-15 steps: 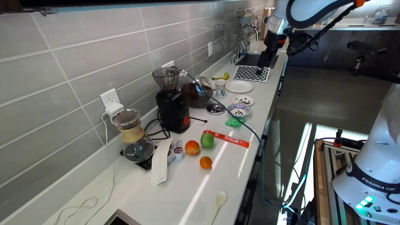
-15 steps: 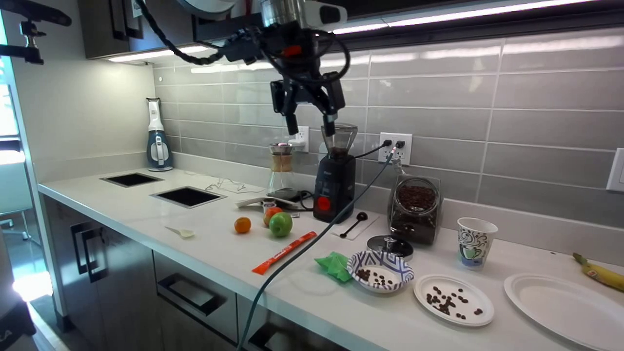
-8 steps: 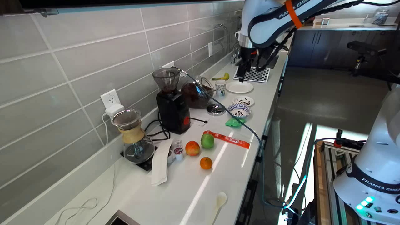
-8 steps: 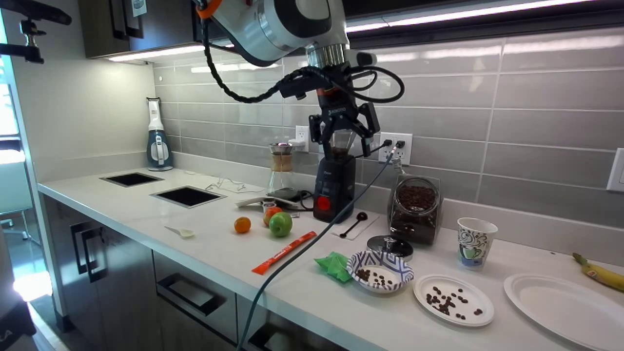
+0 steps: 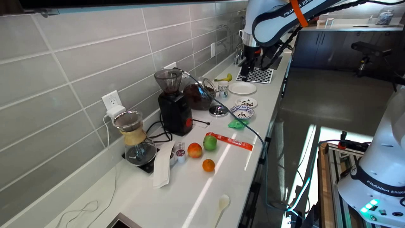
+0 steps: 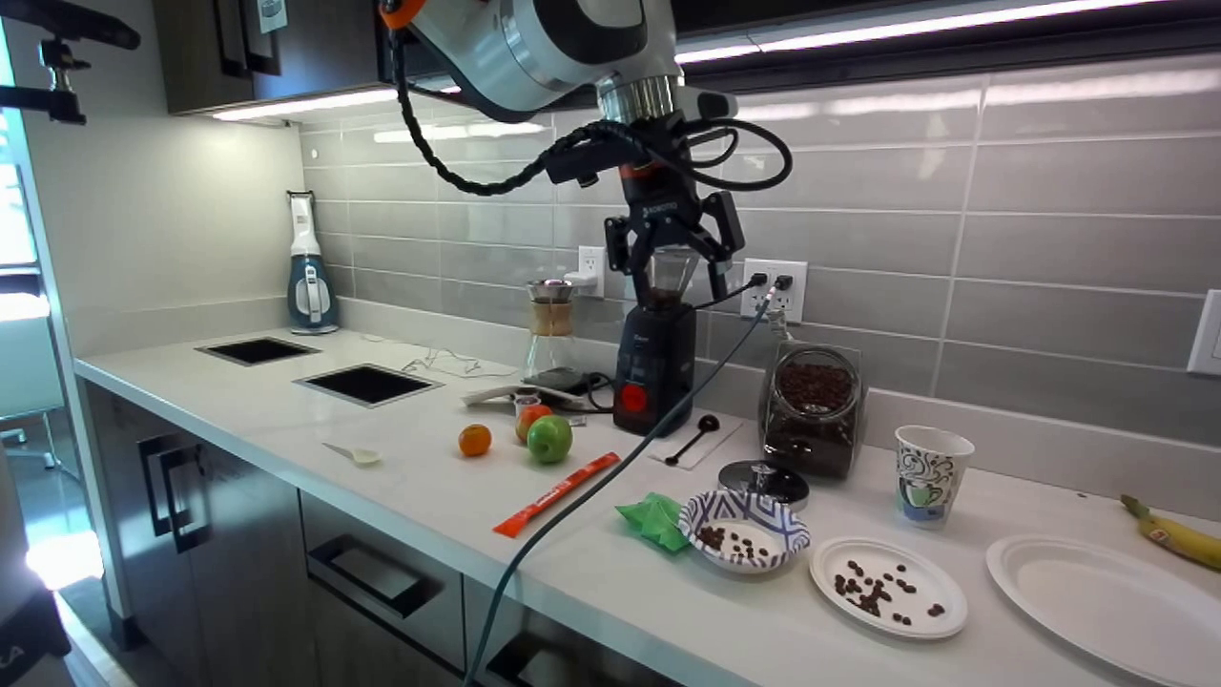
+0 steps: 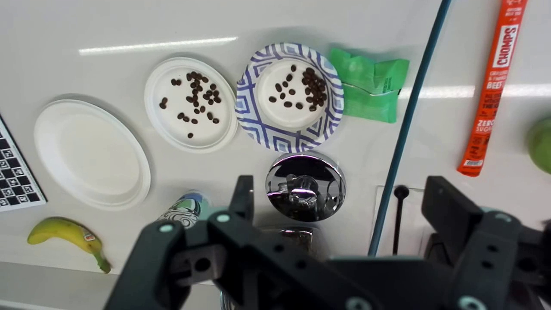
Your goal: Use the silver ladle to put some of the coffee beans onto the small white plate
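Coffee beans [image 7: 190,99] dot the small white plate [image 7: 172,129] near the front edge of the tabletop [image 6: 410,448]. The ladle [image 6: 690,443], looking dark, lies toward the back edge. Above, the wide-apart fingers [image 7: 452,211] hold nothing. Going down, they might bump the blue cord [image 7: 403,129] close by.

Room lies open above the small white plate [image 6: 923,572] in an exterior view, but the patterned bowl [image 6: 783,522] crowds its left, the paper cup [image 6: 930,477] stands on the far side, and a blue cable [image 6: 679,406] slants farther left.
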Action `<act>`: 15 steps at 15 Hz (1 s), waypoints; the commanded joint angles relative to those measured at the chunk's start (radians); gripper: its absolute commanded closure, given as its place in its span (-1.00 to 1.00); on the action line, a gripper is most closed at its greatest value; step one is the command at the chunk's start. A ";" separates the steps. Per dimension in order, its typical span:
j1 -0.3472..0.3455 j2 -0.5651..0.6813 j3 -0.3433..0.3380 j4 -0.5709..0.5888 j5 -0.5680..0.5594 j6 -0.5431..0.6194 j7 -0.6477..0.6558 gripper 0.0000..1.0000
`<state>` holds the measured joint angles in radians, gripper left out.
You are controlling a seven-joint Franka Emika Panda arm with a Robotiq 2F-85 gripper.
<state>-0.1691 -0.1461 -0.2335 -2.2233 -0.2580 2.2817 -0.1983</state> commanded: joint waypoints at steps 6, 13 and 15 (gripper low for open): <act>-0.020 0.043 0.013 0.030 -0.028 0.031 0.039 -1.00; -0.032 0.309 0.002 0.218 -0.212 0.295 0.094 -1.00; -0.017 0.383 -0.018 0.279 -0.332 0.324 0.140 -1.00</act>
<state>-0.1955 0.1077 -0.2338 -2.0555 -0.4447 2.5671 -0.1274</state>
